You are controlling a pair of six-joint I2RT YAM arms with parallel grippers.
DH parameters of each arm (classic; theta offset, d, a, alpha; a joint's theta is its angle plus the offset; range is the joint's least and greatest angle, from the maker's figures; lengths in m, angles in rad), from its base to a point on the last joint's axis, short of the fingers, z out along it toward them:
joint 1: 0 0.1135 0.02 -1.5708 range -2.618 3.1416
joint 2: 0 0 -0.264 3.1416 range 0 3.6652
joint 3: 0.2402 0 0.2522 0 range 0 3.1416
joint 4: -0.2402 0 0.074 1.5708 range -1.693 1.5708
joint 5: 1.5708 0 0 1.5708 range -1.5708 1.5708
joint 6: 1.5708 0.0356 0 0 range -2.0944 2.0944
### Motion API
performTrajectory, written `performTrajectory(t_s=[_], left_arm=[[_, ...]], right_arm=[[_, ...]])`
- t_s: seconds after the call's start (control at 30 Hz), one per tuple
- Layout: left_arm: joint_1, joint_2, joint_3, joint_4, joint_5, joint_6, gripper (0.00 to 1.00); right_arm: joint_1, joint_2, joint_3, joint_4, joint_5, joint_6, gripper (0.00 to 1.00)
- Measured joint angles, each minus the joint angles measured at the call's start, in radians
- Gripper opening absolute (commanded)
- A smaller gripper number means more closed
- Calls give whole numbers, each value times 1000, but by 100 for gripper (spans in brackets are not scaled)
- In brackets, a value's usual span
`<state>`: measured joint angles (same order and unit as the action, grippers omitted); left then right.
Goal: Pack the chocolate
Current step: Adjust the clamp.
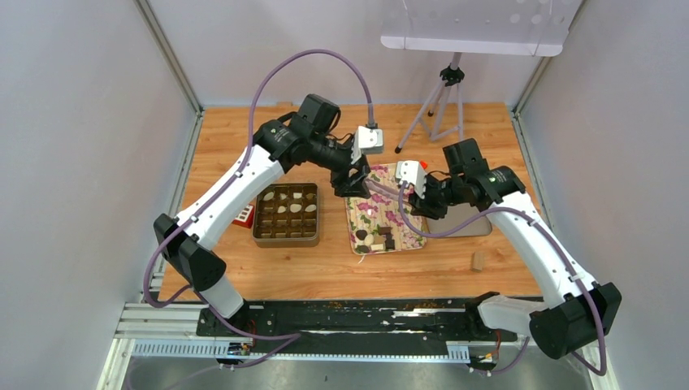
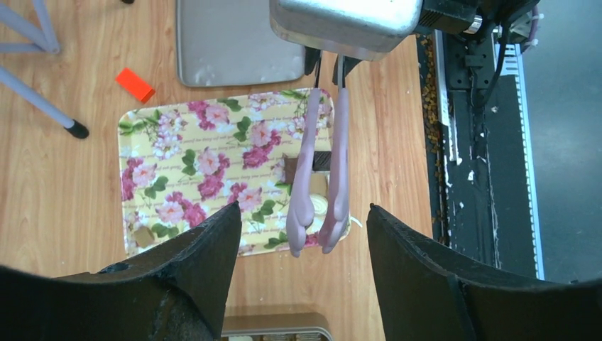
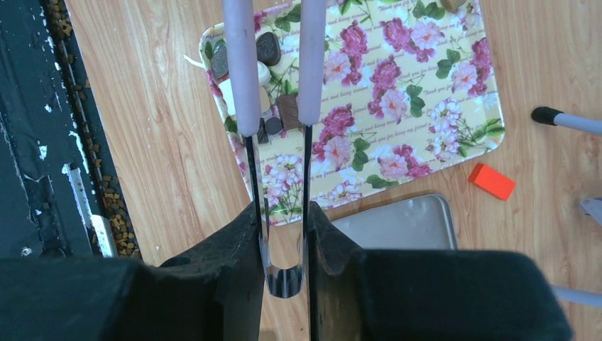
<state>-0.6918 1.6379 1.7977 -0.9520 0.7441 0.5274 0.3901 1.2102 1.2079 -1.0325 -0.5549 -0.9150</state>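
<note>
Several chocolate pieces [image 1: 375, 238], dark, cream and tan, lie at the near end of the floral tray [image 1: 382, 188]. More lie in some compartments of the box [image 1: 286, 213]. My right gripper [image 3: 284, 213] is shut on the metal handle of pink-tipped tongs [image 3: 241, 64]. The tong tips hang slightly apart over the chocolate pieces [image 3: 268, 48]. In the left wrist view the tongs [image 2: 339, 163] cover some of the chocolate [image 2: 291, 168]. A tan piece [image 2: 144, 236] lies alone at the tray's other corner. My left gripper [image 2: 304, 207] hovers above the tray's edge, open and empty.
A metal lid [image 1: 475, 223] lies right of the tray, partly under my right arm. A small red block [image 3: 492, 180] sits between lid and tray. A tan block lies near the front right. A tripod [image 1: 443, 106] stands at the back.
</note>
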Motion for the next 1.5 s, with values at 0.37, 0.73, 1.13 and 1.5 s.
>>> performTrajectory(t_s=[0.37, 0.73, 1.13, 1.5], left_arm=[[-17, 49, 27, -11, 38, 3, 34], [74, 51, -34, 56, 208, -89, 26], [224, -31, -591, 1321, 480, -1169, 27], [241, -9, -593, 1532, 499, -1358, 25]], right_arm=[[2, 17, 37, -2, 4, 9, 24], [-37, 6, 45, 46, -161, 126, 74], [-111, -24, -59, 620, -552, 762, 69], [-113, 23, -52, 746, -631, 894, 67]])
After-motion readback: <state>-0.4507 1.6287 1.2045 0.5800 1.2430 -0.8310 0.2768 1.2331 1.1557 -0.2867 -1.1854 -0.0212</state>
